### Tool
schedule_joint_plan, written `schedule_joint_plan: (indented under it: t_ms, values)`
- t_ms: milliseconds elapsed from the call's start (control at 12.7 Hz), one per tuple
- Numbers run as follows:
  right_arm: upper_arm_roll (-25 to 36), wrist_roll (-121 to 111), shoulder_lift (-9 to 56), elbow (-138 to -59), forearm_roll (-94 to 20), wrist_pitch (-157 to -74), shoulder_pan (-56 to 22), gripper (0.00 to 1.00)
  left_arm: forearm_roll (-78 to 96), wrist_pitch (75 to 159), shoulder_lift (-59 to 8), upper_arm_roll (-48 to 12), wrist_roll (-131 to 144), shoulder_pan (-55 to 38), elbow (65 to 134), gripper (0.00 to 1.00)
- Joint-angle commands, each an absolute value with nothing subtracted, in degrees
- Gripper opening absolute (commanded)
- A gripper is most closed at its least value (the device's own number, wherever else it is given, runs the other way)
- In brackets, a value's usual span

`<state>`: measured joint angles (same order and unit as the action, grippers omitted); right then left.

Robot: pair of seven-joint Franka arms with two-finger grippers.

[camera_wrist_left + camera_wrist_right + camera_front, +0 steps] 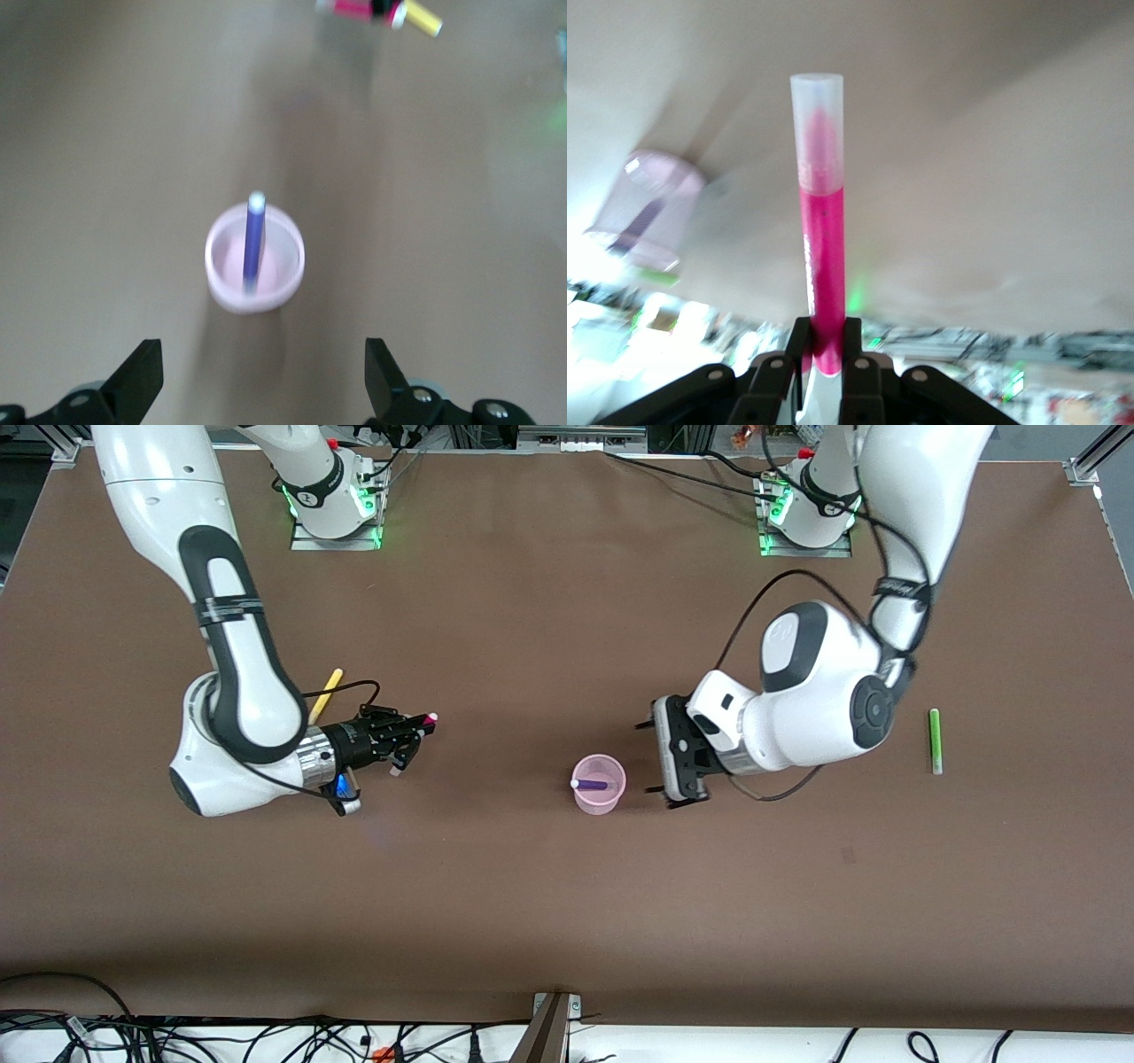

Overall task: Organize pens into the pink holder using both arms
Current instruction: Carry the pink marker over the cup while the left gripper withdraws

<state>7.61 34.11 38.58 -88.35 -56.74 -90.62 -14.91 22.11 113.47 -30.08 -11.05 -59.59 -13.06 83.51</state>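
Right gripper clamps the magenta pen toward its end of the table, left gripper gapes empty beside the pink holder holding the purple pen; yellow pen and green pen wait.

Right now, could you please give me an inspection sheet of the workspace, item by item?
Surface: brown table, a small dark mark toward the left arm's end.
Job's things: purple pen stands in the pink holder; yellow pen lies partly hidden by the right arm; green pen lies at the left arm's end; magenta pen is held.
Clutter: nothing seen.
Grippers: right gripper shut on the magenta pen, over the table toward the right arm's end; left gripper open, empty, beside the holder.
Cables: black cables along both arms; loose cables past the table's near edge.
Surroundings: metal framing at the table's corners.
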Motion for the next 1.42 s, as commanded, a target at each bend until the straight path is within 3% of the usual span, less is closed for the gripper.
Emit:
schedule_joint_plan:
  t_ms: [0,316,474,868,1105,1342]
  values:
    - [6.9,34.0,39.0,-88.3,-68.0,-88.6,-14.6,0.0,12.6,105.8,-27.9,-10.7,-50.1,-12.6,83.0,1.0]
    - [4.8,35.9,40.3,-88.9,-87.2,-90.1,-18.4,0.0,-3.8,91.3,-27.7,-7.9,-42.9,-12.6,77.3,1.0]
    - [4.8,36.4,40.6,-88.9,-94.7,-95.8,-23.0,0.0,-5.5,85.8,-27.6,-4.9,-37.3,-12.4,73.9,1.0]
    - [4.8,37.1,42.1,-88.3,-112.0,-112.7,-35.1,0.0,-5.3,83.8,-20.6,0.1,-22.9,-12.2,72.9,1.0]
    - [4.8,36.2,44.3,-86.9,-114.5,-116.0,-37.5,0.0,-5.1,85.1,-13.0,1.8,-14.0,-11.3,76.8,1.0]
    - [4.8,35.9,47.0,-84.4,-114.5,-116.8,-37.9,0.0,-3.2,93.7,-1.4,1.3,-4.4,-5.7,93.5,1.0]
